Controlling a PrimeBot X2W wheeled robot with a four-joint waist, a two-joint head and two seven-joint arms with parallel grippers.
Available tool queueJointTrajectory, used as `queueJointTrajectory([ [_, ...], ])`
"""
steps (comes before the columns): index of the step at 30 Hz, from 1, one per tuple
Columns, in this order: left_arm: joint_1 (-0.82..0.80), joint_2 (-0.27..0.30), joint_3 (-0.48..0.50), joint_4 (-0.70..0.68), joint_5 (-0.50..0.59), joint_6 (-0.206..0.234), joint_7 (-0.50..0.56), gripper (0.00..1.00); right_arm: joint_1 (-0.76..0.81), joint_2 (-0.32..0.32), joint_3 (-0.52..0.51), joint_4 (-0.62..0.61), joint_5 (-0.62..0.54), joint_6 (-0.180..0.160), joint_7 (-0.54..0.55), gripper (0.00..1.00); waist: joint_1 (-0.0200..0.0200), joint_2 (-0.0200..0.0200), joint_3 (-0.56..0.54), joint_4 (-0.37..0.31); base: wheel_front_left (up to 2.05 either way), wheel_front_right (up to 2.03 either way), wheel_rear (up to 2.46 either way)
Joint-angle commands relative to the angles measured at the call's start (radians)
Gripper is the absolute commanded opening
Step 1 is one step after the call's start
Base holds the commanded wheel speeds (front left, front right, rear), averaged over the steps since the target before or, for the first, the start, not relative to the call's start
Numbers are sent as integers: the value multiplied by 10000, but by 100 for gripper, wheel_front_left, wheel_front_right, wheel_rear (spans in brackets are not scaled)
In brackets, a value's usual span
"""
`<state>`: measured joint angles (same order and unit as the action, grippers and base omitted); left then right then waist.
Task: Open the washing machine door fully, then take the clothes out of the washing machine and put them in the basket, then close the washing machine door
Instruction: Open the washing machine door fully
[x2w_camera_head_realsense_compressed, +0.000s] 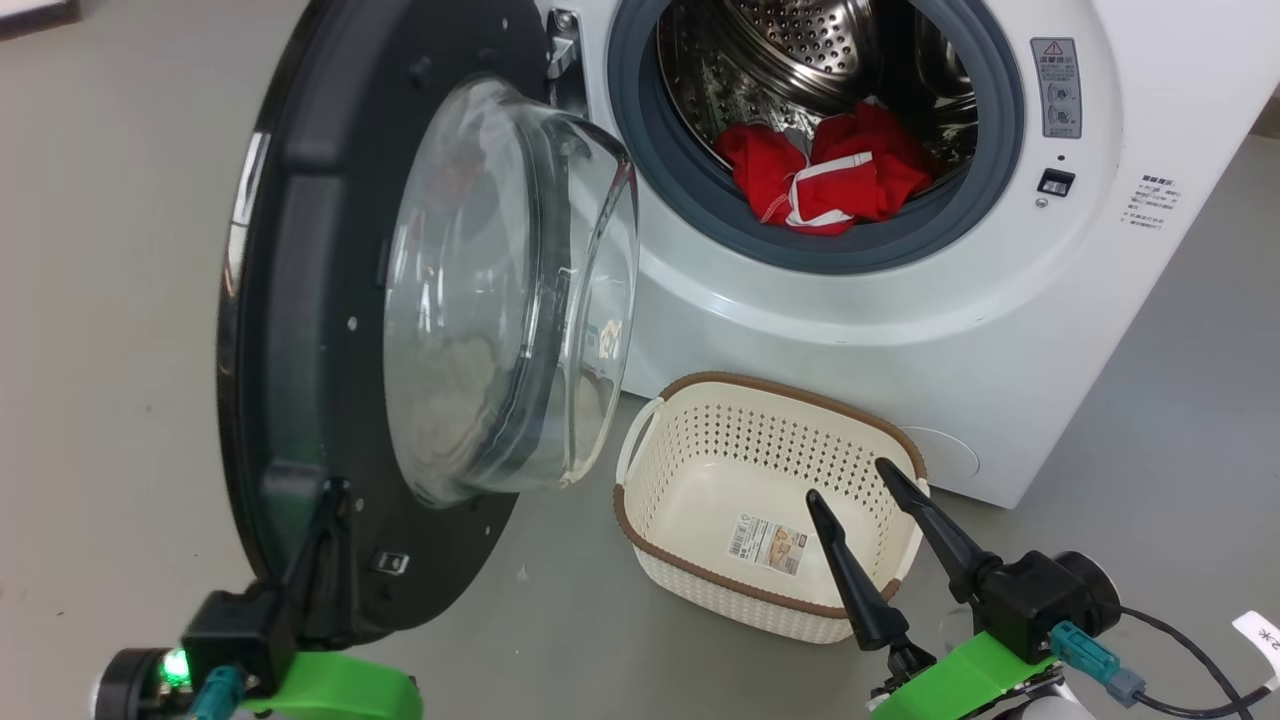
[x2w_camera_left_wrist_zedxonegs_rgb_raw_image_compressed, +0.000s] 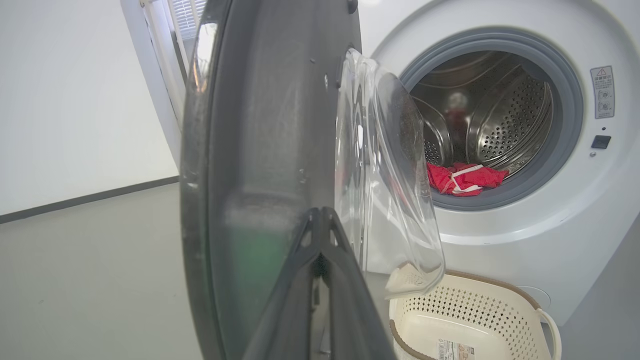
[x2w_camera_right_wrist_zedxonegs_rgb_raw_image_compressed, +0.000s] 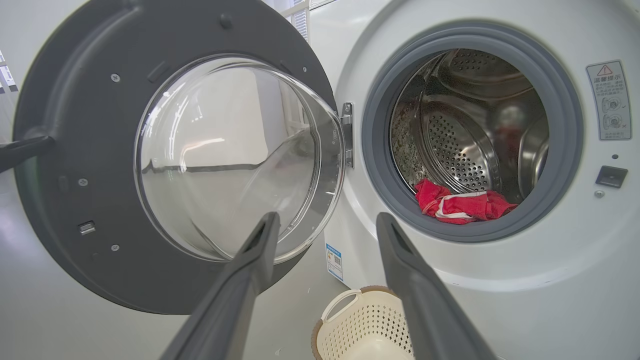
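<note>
- Your left gripper (x2w_camera_head_realsense_compressed: 328, 500) is pressed together and holds nothing. Its tips are at the inner face of the door (x2w_camera_head_realsense_compressed: 300, 300), near its free edge.
- Your right gripper (x2w_camera_head_realsense_compressed: 847, 480) is spread and empty, poised over the basket (x2w_camera_head_realsense_compressed: 760, 385).
- The basket stands on the floor (x2w_camera_head_realsense_compressed: 100, 300), just in front of the machine (x2w_camera_head_realsense_compressed: 900, 330) and below its opening. It holds nothing but a sticker (x2w_camera_head_realsense_compressed: 768, 545). No garment has been transferred.
- The door is swung well clear of the opening, its glass bowl (x2w_camera_head_realsense_compressed: 500, 290) facing the basket. I judge the first step done or nearly so. Whether the hinge (x2w_camera_head_realsense_compressed: 562, 50) has travel left, I cannot tell.
- The clothes (x2w_camera_head_realsense_compressed: 850, 170) lie in a red heap with white trim at the front of the drum (x2w_camera_head_realsense_compressed: 800, 50), touching the gasket (x2w_camera_head_realsense_compressed: 700, 230).
- Outstanding: you have yet to lift out all the clothes, put them in the basket and close the door.
- Not verifiable:
  - A separate white cloth cannot be told from the white trim.
  - Anything under the heap is hidden.
  - The drum's upper part is cut off in the head view.
  - The right gripper's fingers cover part of the basket's near side.
  - The exact contact between the left gripper's tips and the door is hard to make out.
</note>
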<state>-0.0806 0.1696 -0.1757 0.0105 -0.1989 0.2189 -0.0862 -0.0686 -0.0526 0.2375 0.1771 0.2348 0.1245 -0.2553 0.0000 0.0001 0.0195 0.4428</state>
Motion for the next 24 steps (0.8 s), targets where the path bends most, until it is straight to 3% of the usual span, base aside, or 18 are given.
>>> queueJointTrajectory([
  [1,-261,293,630,-184,-79,192,-145,0,-186,24,211,-222,-96,62,-65,100,0,-1,23,-12,0,0,0],
  [12,-708,525,1625,468,-732,356,-797,0,-319,24,155,-229,-500,62,-65,100,0,-1,464,-99,0,0,0],
  [24,-1593,788,2366,1677,-1316,206,-1408,0,-392,24,85,-234,-828,62,-26,100,0,-1,797,-99,0,0,0],
])
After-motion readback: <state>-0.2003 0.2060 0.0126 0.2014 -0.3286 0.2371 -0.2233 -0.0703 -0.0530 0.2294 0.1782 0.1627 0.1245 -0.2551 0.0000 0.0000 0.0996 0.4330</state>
